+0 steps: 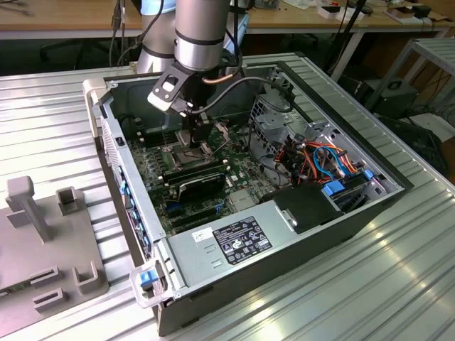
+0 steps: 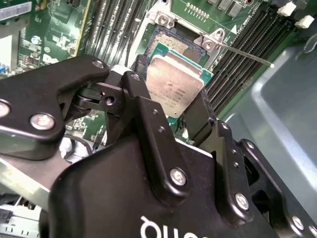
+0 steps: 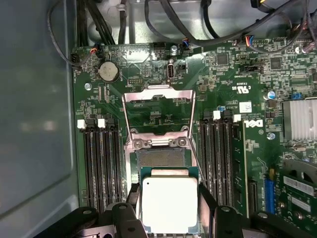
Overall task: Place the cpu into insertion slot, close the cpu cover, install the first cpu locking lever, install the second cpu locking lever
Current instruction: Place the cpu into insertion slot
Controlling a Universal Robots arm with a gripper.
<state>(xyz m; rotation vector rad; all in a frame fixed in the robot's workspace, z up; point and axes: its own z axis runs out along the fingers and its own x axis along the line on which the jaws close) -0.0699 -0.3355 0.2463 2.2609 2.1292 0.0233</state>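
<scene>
My gripper point(image 3: 170, 210) is shut on the cpu point(image 3: 170, 201), a flat square chip with a dull silver top, its black fingers point(image 3: 130, 210) pressing two opposite edges. The cpu hangs partly over the insertion slot point(image 3: 161, 157), whose dark contact field shows just beyond the chip. The cpu cover point(image 3: 158, 94), a silvery frame, stands flipped open behind the slot. In the second wrist view the cpu point(image 2: 173, 82) sits tilted over the insertion slot point(image 2: 171, 43), with a thin locking lever point(image 2: 247, 54) sticking out beside it. In the exterior view the gripper point(image 1: 193, 141) reaches down into the open computer case above the green board.
Long black memory slots point(image 3: 99, 168) flank the socket on both sides. A coin battery point(image 3: 108, 72) and cable bundles lie behind the cover. In the exterior view a black card point(image 1: 202, 183), the power supply point(image 1: 234, 238), coloured cables point(image 1: 320, 160) and a grey fixture point(image 1: 50, 234) surround the work area.
</scene>
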